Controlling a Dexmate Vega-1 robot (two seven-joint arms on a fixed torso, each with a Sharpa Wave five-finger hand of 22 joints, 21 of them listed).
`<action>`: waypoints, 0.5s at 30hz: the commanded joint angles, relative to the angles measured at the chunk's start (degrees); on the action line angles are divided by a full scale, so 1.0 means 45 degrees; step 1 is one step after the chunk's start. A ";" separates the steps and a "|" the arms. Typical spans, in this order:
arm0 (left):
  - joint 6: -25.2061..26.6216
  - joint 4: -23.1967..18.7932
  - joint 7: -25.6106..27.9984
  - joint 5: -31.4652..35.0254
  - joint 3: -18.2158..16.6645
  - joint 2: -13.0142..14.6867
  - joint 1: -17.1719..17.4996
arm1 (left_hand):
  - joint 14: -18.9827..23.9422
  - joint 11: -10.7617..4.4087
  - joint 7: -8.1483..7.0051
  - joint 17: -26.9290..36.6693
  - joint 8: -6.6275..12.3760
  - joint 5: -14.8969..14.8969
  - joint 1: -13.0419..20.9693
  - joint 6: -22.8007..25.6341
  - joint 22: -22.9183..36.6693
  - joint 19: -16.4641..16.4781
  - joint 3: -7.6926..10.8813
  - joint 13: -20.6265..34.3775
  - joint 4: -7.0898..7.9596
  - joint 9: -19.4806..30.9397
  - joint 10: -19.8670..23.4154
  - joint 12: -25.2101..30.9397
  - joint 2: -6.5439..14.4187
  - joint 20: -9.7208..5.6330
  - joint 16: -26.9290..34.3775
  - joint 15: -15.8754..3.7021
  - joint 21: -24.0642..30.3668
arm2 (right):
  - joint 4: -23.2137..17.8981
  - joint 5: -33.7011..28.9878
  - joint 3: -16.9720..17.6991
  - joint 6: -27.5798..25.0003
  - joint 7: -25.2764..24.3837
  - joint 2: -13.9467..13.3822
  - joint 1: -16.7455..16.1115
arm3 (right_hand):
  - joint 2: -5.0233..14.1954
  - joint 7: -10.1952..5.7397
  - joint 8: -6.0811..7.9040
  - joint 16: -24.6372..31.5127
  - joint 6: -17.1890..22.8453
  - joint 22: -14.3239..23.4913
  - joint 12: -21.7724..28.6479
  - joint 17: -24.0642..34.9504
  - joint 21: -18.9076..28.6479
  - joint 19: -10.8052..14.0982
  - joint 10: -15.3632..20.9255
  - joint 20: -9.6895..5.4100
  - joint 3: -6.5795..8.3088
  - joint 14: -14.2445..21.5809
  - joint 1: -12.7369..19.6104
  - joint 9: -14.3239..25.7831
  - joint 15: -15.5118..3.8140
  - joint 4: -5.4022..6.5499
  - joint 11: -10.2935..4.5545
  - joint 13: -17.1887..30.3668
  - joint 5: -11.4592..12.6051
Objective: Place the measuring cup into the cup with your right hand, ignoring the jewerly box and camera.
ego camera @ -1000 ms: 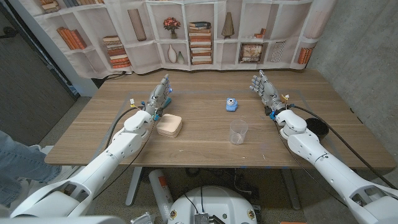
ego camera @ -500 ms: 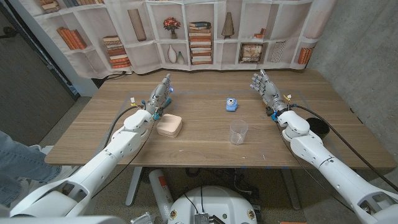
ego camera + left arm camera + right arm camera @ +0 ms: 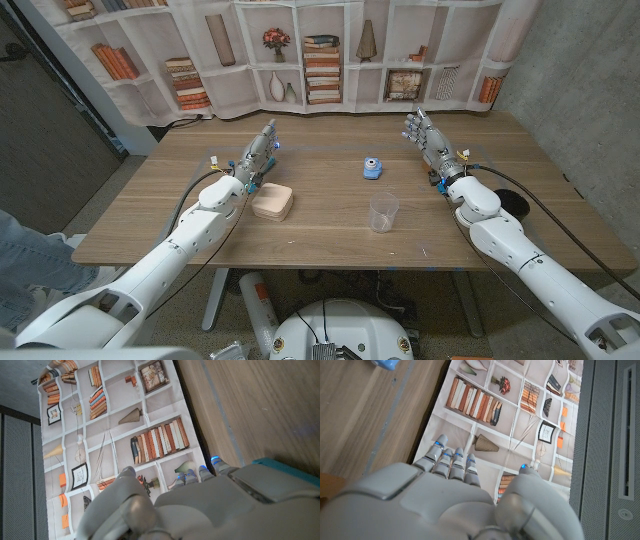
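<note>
A clear plastic cup (image 3: 382,212) stands upright near the table's front middle. The black measuring cup (image 3: 513,205) sits near the right edge, partly hidden behind my right forearm. My right hand (image 3: 425,137) is raised over the far right of the table with its fingers spread, holding nothing; it is beyond the measuring cup and to the right of the clear cup. From the right wrist view I see the palm of that hand (image 3: 450,500). My left hand (image 3: 259,152) stands with fingers extended behind the jewelry box, also holding nothing, and its palm (image 3: 200,505) shows in the left wrist view.
A beige jewelry box (image 3: 271,203) lies at the left of centre by my left wrist. A small blue camera (image 3: 373,168) sits behind the clear cup, and its edge (image 3: 385,363) shows in the right wrist view. A bookshelf-print curtain (image 3: 330,60) hangs behind the table.
My right hand and forearm have drifted slightly to the right and farther back, covering a bit more of the measuring cup. The left arm has stayed still.
</note>
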 commanded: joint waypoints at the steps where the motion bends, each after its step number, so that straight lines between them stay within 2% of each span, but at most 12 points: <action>1: 0.0222 -0.0167 0.0104 0.0177 0.0046 0.0194 -0.0052 | -0.1022 -0.0004 -0.0030 0.0032 0.0058 -0.0022 0.0139 -0.0047 0.0042 -0.1659 -0.0025 0.0036 -0.0075 0.0043 -0.0263 0.0070 0.0041 -0.0033 0.0031 0.0058 -0.0102 | -0.0874 -0.0681 0.0126 -0.0059 -0.0517 -0.0521 -0.0393 | 0.0047 -0.0058 0.0109 0.0112 0.0054 0.0016 0.0132 0.0014 -0.0022 0.0195 0.0187 -0.0022 -0.0007 0.0230 0.0165 0.0058 -0.0029 -0.0063 0.0019 0.0019 0.0035; 15: 0.0247 -0.0134 -0.0043 0.0210 0.0109 0.0161 -0.0248 | -0.1042 -0.0034 -0.0037 0.0034 0.0052 -0.0054 0.0171 -0.0057 0.0047 -0.1688 -0.0022 0.0037 -0.0095 0.0045 -0.0279 0.0060 0.0084 -0.0033 0.0023 0.0066 -0.0166 | -0.1221 -0.0807 0.0433 0.0511 -0.0774 -0.0602 -0.1046 | 0.0024 -0.0086 0.0113 0.0104 0.0062 0.0017 0.0136 0.0007 -0.0097 0.0245 0.0227 -0.0029 -0.0021 0.0270 0.0207 0.0057 -0.0041 -0.0116 0.0010 0.0019 0.0035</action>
